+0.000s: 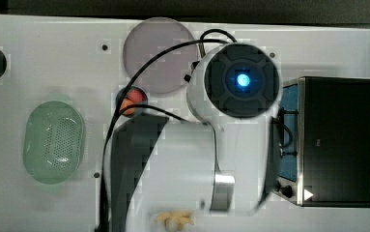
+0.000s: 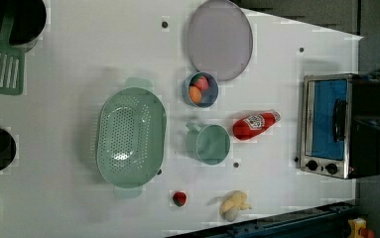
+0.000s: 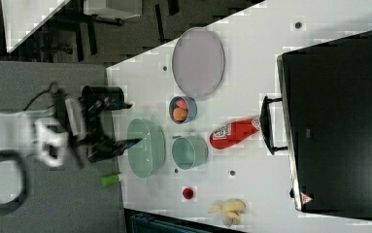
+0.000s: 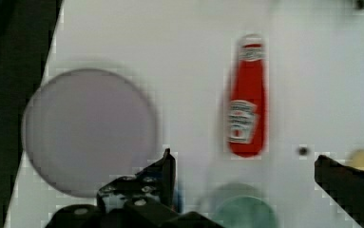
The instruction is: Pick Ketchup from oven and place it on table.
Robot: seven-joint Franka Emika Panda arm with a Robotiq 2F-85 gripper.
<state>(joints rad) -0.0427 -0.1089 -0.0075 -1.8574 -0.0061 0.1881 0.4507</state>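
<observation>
Gripper (image 4: 244, 166) jaws are seen spread wide apart, nothing held. Ketchup (image 2: 253, 124) is laid flat on the table (image 2: 78, 74), between the green cup (image 2: 210, 144) and the oven (image 2: 339, 126), cap toward the oven.

A green colander (image 2: 131, 137), green cup (image 2: 211, 144), lilac plate (image 2: 220, 38) and fruit bowl (image 2: 202, 89) sit apart

A dark grey floor (image 3: 38, 82) spreads beyond the white work surface in the right view, where black furniture legs (image 3: 89, 26) (seemingly a chair or stand) sit beside the corner of another pale surface (image 3: 25, 14). In the left view, dark flooring (image 2: 376, 39) borders the far edge, and a dark rail (image 2: 277, 228) runs along the bottom.
</observation>
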